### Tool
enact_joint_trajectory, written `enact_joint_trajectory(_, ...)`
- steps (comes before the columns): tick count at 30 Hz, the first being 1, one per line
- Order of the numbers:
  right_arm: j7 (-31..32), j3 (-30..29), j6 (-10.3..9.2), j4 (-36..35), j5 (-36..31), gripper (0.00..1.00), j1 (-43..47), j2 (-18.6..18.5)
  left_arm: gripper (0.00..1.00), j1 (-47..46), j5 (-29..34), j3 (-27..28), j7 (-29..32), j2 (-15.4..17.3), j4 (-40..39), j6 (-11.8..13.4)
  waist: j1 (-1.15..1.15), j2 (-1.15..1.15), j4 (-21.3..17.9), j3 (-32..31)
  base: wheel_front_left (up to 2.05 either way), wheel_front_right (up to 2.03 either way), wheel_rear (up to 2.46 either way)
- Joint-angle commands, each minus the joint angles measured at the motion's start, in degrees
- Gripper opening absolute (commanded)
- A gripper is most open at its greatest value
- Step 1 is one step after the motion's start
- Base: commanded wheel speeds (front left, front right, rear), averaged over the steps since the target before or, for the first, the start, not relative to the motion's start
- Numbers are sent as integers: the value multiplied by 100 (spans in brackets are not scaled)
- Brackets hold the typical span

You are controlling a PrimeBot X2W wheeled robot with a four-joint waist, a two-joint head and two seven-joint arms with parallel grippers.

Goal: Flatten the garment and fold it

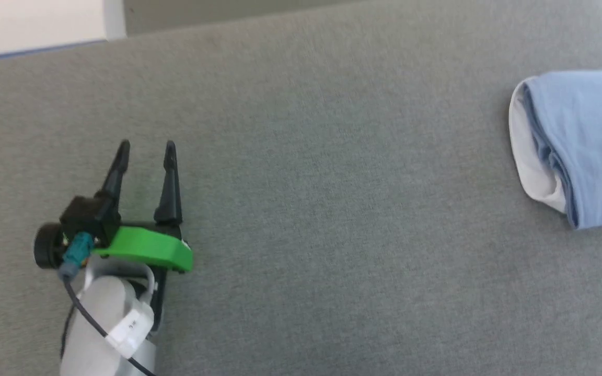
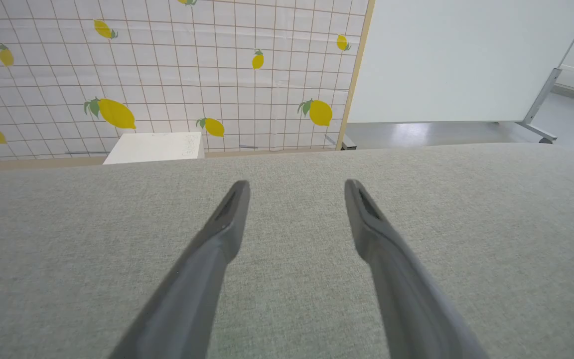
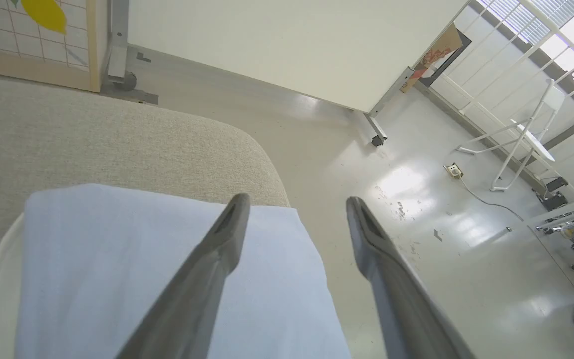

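Polo shirt, light blue, lies folded in a compact bundle at the right end of the grey cloth-covered table, a white fabric edge showing on its left side. It sits by the table's rounded corner. Left gripper hovers well apart from it over bare cloth, jaws spread wide, empty. Right gripper hangs above the bundle's outer edge, jaws wide, gripping nothing: one finger over blue knit, the other over pale floor. Lemon-print screen stands beyond the table.
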Motion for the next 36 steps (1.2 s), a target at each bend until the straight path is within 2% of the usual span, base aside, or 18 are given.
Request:
enact_joint_trajectory(1, -116, 26, -12, -95, 143, 100, 172, 100, 100, 111, -33, -25, -35, -53, 63, 29, -1, 0, 348, -649, 0, 0, 0)
enact_joint_trajectory(8, -554, 33, -12, -1044, 1011, 100, 1073, 605, 100, 392, -204, -177, -61, -221, 359, 73, -1, 0, 790, -1306, 0, 0, 0)
enact_joint_trajectory(13, -644, 148, -12, -1944, 1343, 100, 1829, 1112, 100, 538, -275, -244, -68, -273, 472, 134, -1, 0, 1078, -1561, 0, 0, 0)
enact_joint_trajectory(19, -735, 517, -12, -2633, 1728, 100, 2671, 1516, 100, 676, -371, -341, -70, -314, 518, 154, -1, 0, 1307, -1759, 0, 0, 0)
enact_joint_trajectory(28, -925, 1291, -12, -3019, 1906, 100, 3461, 1663, 100, 807, -369, -464, -70, -335, 546, 122, -1, 0, 1431, -1878, 0, 0, 0)
enact_joint_trajectory(36, -1085, 1399, -12, -2924, 1964, 100, 3802, 1684, 100, 958, -369, -536, -71, -344, 601, 101, -1, 0, 1427, -1936, 0, 0, 0)
